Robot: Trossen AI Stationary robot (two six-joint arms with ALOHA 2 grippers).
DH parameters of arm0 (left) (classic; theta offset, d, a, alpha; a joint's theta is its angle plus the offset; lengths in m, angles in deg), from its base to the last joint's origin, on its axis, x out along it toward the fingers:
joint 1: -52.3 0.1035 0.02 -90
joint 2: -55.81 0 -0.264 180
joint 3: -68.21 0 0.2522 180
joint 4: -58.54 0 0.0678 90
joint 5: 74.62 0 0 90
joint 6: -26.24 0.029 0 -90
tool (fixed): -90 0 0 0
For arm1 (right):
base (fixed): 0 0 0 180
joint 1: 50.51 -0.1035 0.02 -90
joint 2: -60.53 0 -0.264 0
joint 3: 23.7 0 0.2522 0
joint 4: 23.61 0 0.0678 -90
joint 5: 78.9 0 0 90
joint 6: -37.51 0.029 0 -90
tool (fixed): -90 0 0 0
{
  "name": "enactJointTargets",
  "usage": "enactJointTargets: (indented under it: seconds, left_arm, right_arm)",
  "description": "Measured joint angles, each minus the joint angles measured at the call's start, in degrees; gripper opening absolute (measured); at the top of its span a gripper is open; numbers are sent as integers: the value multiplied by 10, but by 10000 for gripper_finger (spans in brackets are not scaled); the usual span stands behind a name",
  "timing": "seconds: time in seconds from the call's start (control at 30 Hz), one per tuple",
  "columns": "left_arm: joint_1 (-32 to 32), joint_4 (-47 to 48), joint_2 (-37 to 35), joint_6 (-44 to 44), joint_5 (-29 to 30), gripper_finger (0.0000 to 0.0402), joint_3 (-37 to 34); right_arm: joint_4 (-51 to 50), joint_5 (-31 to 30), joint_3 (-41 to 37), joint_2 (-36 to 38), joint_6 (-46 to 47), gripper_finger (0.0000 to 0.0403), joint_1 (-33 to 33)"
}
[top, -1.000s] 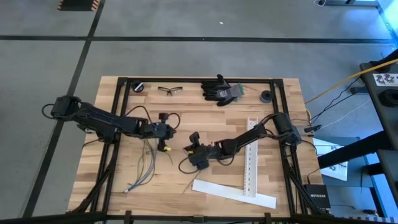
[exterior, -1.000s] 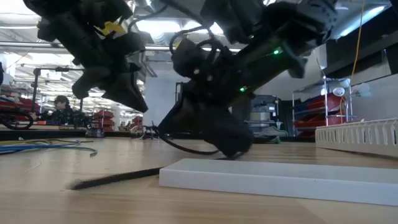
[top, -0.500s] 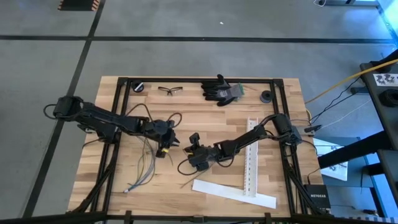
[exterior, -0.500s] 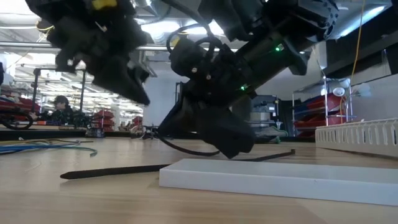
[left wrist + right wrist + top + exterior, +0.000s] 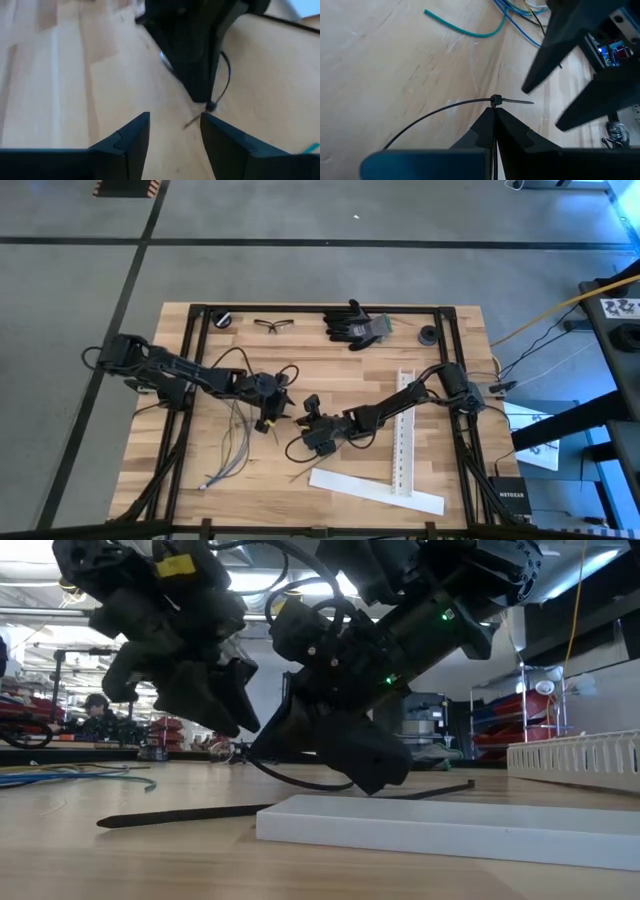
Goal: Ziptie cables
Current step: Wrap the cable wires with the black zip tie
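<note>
Left gripper: came off the ziptie w/ fingers parted about halfway, nothing between them. A sec earlier it sat shut, further back toward the cables; it had slid in toward the right arm.
Right gripper: stayed pinched tight, tips meeting right at the ziptie's head. Looked like it held the strip there, but I couldn't be sure from the wrist view.
Looped ziptie: black loop curling away from the right gripper, short tail poking out past the head. Tail already threaded, so the loop was formed.
Second ziptie: lay flat on the table, near the white strip. Not touched.
Cables: blue, grey, greenish wires still loose on the wood, well left of the loop, not inside it.
Meaning: left let go, prob going in to grip the ziptie at the right gripper's tips next. Bundle not tied yet.
Risk: thin ziptie, could slip out of a half-open grip.
</note>
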Motion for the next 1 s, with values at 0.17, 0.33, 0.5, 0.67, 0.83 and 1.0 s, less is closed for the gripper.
enactJointTargets:
  seconds: [0.17,0.33,0.5,0.67,0.83,1.0]
  left_arm:
    - [-1,-16,38,42,-41,146,0]
    - [-7,-51,61,56,-48,115,0]
    - [-8,-53,61,57,-56,73,0]
    - [-8,-50,61,60,-57,36,0]
    - [-8,-27,49,46,-51,3,4]
    - [-8,13,30,11,-1,0,13]
  right_arm:
    - [4,0,1,0,0,0,0]
    - [5,0,1,0,0,0,0]
    - [4,0,1,0,0,0,0]
    - [2,0,1,1,0,0,0]
    - [1,0,1,1,1,0,0]
    - [-2,-7,2,2,9,0,1]
